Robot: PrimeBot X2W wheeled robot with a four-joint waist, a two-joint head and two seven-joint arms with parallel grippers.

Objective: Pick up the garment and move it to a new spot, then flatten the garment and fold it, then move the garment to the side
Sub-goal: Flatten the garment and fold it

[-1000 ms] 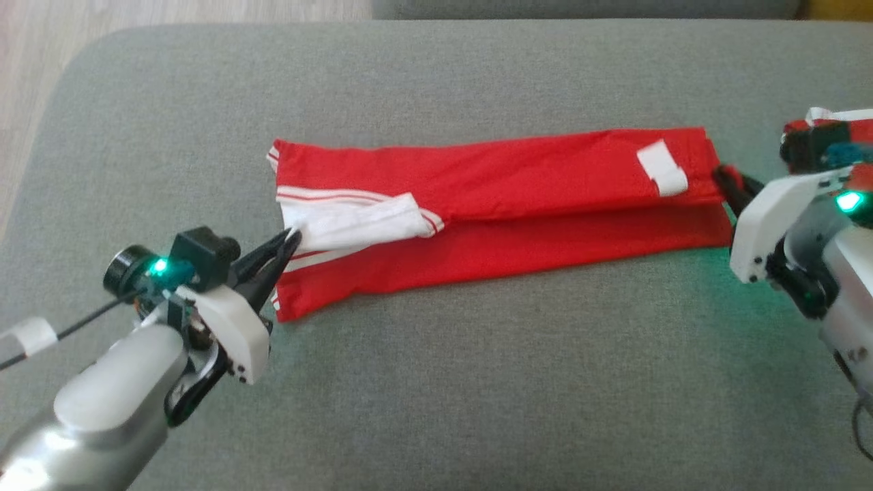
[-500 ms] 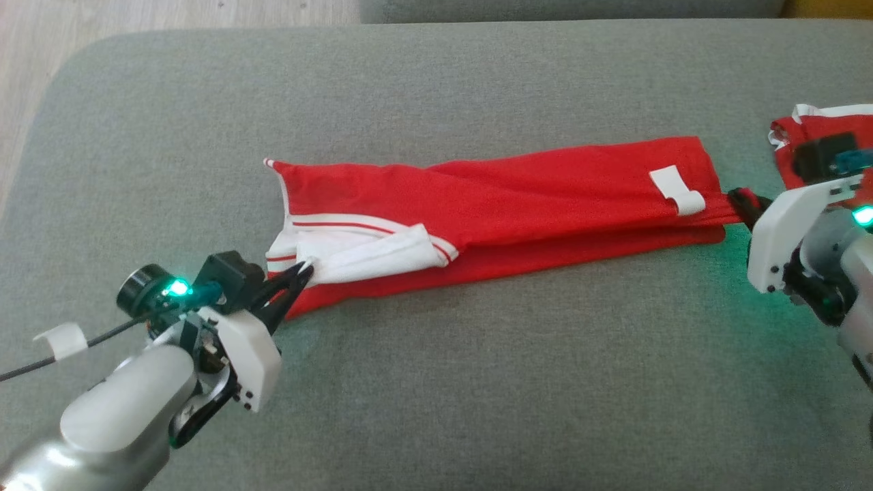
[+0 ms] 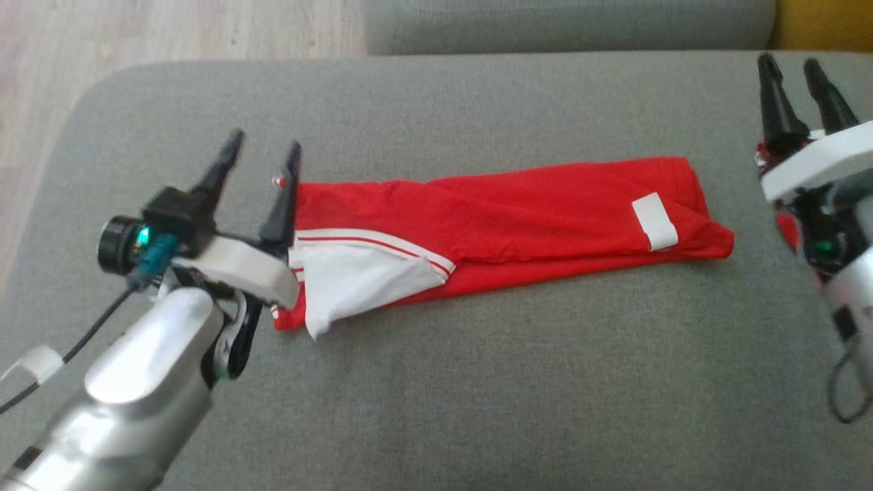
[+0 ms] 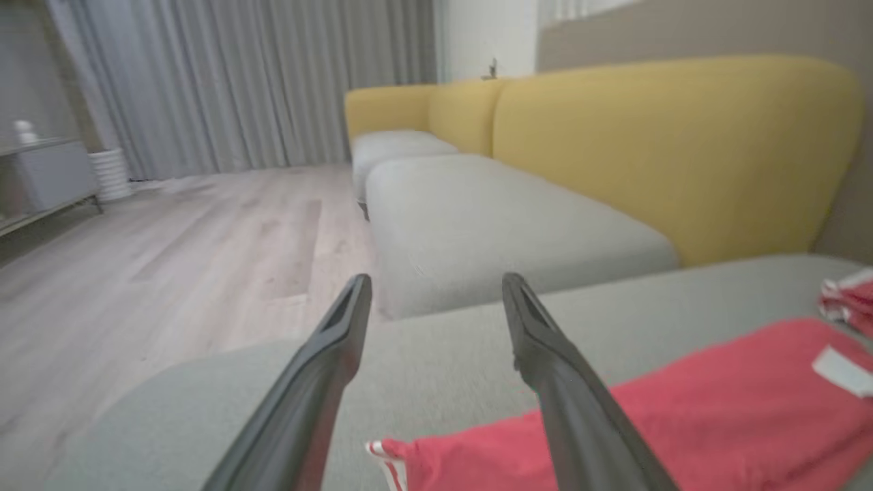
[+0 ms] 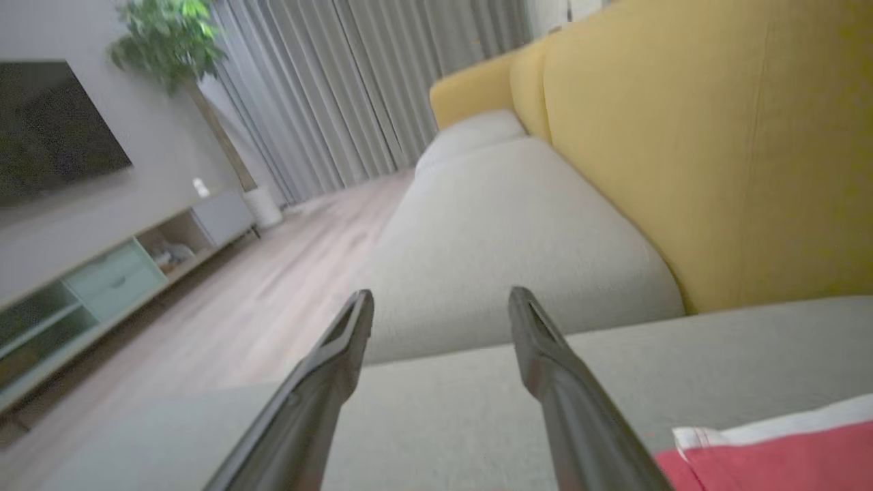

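Observation:
The red garment (image 3: 518, 211) lies folded into a long strip across the grey cushion (image 3: 477, 382), with a white sleeve panel (image 3: 361, 279) at its left end and a white tag (image 3: 655, 221) near its right end. My left gripper (image 3: 264, 143) hovers open over the strip's left end, holding nothing. The left wrist view shows the same: my left gripper (image 4: 436, 278) with spread fingers and the garment (image 4: 682, 409) below to the right. My right gripper (image 3: 790, 65) is open and empty, just beyond the strip's right end; the right wrist view shows it (image 5: 442, 293) with jaws apart.
A second red and white cloth (image 3: 786, 228) lies at the cushion's right edge, mostly hidden behind my right arm; it also shows in the right wrist view (image 5: 784, 457). A yellow sofa (image 4: 668, 143) stands behind the cushion. Wooden floor (image 3: 170, 27) lies to the left.
Both grippers have opened and let go of the garment's ends, then risen with their fingers pointing away. The garment has settled slack on the cushion. The head camera has also shifted.

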